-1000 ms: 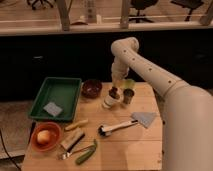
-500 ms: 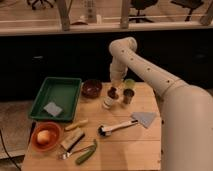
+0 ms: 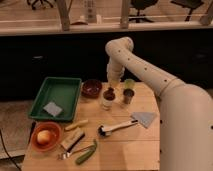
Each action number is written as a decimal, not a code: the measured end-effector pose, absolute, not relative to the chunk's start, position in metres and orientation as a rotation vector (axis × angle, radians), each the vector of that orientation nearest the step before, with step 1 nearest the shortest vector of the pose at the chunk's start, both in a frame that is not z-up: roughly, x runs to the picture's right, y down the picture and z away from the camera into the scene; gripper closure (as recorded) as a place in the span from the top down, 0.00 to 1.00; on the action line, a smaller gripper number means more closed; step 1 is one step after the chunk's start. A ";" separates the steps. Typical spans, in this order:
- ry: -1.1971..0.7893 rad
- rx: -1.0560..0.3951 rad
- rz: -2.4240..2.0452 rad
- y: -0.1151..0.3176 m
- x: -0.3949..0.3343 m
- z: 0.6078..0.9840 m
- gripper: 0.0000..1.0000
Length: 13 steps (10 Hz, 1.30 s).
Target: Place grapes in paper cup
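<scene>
The white paper cup stands on the wooden table, between the dark red-brown bowl and the grey metallic cup. The dark grapes are at the cup's mouth. My gripper hangs straight down from the white arm, right above the grapes and the cup. I cannot tell whether it touches the grapes.
A dark red-brown bowl, a grey metallic cup and a yellow-green cup stand close around. A green tray holds a grey cloth. An orange bowl, a brush, a grey cloth and a green vegetable lie nearer the front.
</scene>
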State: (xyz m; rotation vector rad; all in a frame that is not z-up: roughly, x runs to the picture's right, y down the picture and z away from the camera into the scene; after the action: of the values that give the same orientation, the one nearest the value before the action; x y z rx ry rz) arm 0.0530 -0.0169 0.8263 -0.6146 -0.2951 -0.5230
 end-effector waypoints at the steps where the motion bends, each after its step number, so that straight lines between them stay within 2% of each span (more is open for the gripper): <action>1: -0.294 -0.615 -0.525 -0.016 0.053 0.826 0.07; 8: -0.286 -0.622 -0.548 -0.015 0.038 0.823 0.76; 9: -0.281 -0.623 -0.547 -0.015 0.039 0.822 0.80; 13: -0.274 -0.614 -0.536 -0.013 0.041 0.819 0.80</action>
State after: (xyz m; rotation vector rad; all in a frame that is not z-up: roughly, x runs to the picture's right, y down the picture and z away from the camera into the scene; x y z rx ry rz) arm 0.0412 -0.0125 0.8186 -0.6143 -0.2741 -0.5363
